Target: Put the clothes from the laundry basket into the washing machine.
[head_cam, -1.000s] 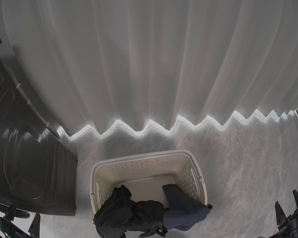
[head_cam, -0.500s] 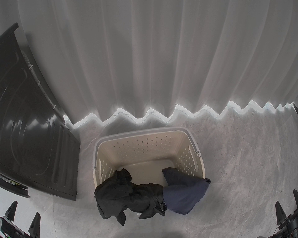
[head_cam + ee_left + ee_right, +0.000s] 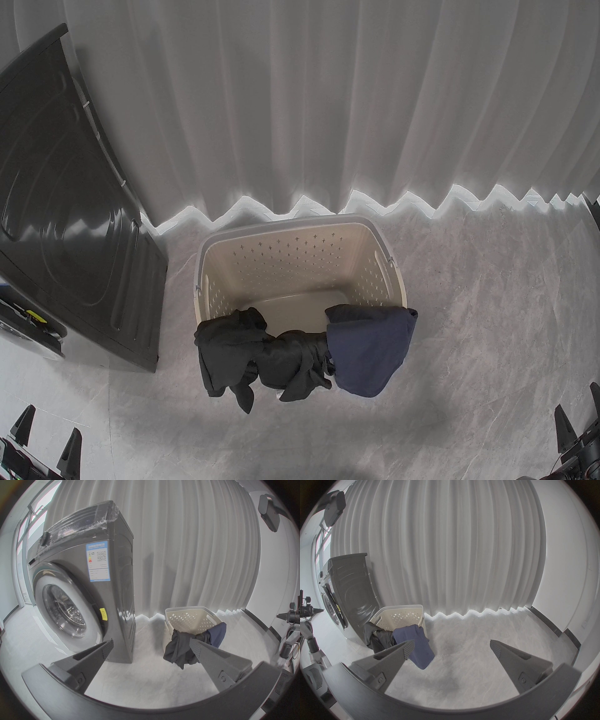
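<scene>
— Clothes (image 3: 300, 362) are draped where?

— Over the near rim of the laundry basket (image 3: 294, 262). A black garment (image 3: 250, 356) is hung on the left part of that rim and a navy garment (image 3: 369, 350) on the right part, and the two are touching in the middle. Each is laid partly inside the basket and partly down its outer wall.

— And where is the basket set?

— On the grey floor (image 3: 487, 300), just in front of a white curtain (image 3: 312, 106). The washing machine (image 3: 62, 206) is stood to its left, near but apart, with a dark side panel turned toward the basket. Its round front door (image 3: 64, 611) is seen in the left wrist view.

— How are the jaws held?

— On the left gripper (image 3: 50, 431) the jaws are spread wide and nothing is held between them. It is kept low at the left, well apart from the basket. On the right gripper (image 3: 576, 406) the jaws are likewise released and empty. It is kept low at the right, also well apart from the basket and the garments.
</scene>
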### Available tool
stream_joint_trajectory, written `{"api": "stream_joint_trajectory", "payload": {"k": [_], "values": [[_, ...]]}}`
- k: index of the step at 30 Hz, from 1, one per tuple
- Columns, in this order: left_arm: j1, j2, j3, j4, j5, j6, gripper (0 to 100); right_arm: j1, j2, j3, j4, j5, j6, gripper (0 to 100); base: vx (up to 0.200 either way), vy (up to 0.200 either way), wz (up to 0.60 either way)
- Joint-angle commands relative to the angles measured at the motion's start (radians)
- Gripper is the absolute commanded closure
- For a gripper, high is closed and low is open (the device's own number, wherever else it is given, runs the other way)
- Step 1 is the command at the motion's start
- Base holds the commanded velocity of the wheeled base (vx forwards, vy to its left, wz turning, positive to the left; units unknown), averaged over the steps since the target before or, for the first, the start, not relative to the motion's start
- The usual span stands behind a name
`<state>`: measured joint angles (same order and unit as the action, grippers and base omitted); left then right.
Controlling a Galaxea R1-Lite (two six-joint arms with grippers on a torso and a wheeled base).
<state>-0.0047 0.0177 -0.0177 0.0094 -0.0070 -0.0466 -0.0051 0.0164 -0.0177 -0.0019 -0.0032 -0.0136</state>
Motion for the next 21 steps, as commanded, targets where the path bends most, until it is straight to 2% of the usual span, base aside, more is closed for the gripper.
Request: {"api": "stream_joint_trajectory", "payload": {"k": [1, 16, 21], "values": [[0.000, -0.018, 0.015, 0.000, 0.001, 0.001, 0, 0.001, -0.016, 0.018, 0.000, 0.000, 0.000, 0, -0.200, 0.000, 0.00], [0.000, -0.018, 0.015, 0.000, -0.001, 0.001, 0, 0.001, -0.016, 0.018, 0.000, 0.000, 0.000, 0, -0.200, 0.000, 0.00], [0.000, -0.018, 0.015, 0.000, -0.001, 0.002, 0, 0.001, -0.016, 0.018, -0.001, 0.000, 0.000, 0, 0.000, 0.000, 0.00]]}}
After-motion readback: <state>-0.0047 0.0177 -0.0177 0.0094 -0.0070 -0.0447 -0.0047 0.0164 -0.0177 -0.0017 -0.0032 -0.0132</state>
